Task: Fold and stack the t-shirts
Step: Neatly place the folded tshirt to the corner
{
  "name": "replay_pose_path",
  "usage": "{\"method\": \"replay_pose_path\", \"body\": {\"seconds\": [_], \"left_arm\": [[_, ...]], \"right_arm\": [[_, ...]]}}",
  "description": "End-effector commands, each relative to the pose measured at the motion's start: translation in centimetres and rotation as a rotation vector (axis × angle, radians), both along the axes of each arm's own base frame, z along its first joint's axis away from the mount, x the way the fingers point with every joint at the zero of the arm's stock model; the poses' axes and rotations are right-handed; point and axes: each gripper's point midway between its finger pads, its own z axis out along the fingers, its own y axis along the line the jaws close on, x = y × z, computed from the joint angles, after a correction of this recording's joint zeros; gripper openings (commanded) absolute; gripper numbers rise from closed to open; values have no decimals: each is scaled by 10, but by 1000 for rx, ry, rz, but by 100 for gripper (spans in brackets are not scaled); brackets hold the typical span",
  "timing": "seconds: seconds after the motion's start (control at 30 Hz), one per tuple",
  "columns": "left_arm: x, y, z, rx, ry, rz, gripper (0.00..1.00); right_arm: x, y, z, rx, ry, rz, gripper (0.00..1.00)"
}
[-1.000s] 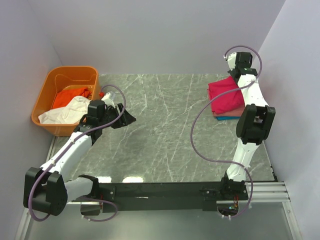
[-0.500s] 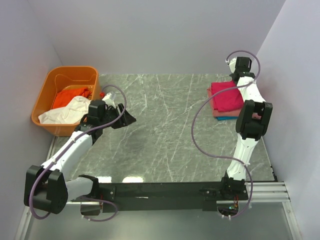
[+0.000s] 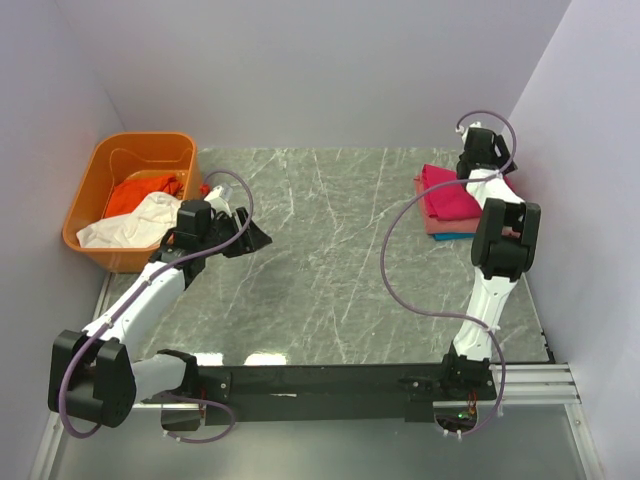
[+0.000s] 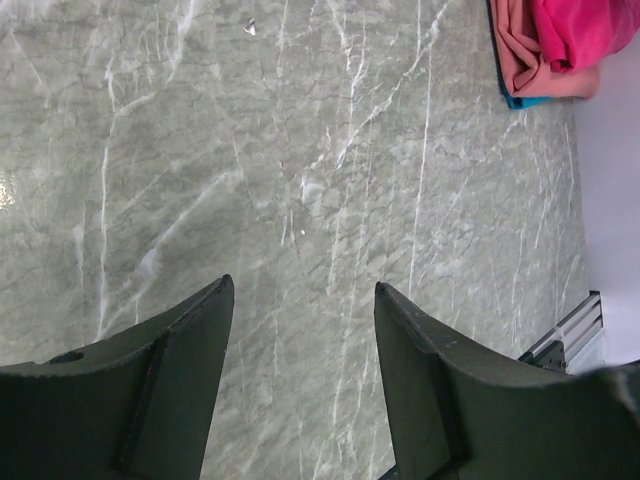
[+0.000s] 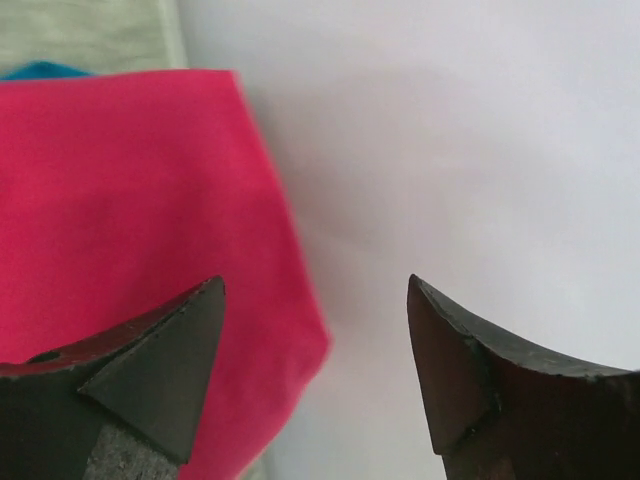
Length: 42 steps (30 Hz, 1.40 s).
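T-shirts sit stacked at the table's far right corner. The crimson-pink t-shirt lies on top of the salmon-pink t-shirt, and only a sliver of the blue t-shirt shows beneath. From above, the right arm hides part of the stack. The right end effector is spread and empty above the smooth crimson edge, beside the wall. At far left, a rigid orange tub holds a crumpled orange t-shirt and white t-shirt. The left end effector hangs spread, holding nothing, over the veined grey marble-look surface.

Marble table, t-shirt stack on it (far right corner)
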Motion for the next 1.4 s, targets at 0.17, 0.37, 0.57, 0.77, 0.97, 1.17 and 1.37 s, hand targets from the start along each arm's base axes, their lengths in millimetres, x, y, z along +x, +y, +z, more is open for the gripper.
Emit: {"method": "replay_pose_path", "body": {"seconds": [0.17, 0.37, 0.57, 0.77, 0.97, 1.17, 1.37], "left_arm": [[13, 13, 34, 40, -120, 20, 64], [11, 32, 54, 82, -163, 77, 64], [3, 52, 49, 130, -177, 144, 71], [-4, 59, 37, 161, -178, 146, 73], [-5, 56, 32, 157, -159, 121, 73], [-7, 56, 29, 146, -151, 121, 73], [-3, 56, 27, 151, -136, 124, 73]], "right_arm": [[-19, 126, 53, 551, -61, 436, 79], [-31, 142, 35, 668, -48, 446, 41], [-28, 77, 19, 596, -151, 191, 17], [-22, 29, -22, 470, -75, 67, 17], [-26, 0, -46, 432, -28, -1, 17], [-37, -8, -41, 425, -39, 6, 17], [-42, 7, -4, 449, -119, 88, 19]]}}
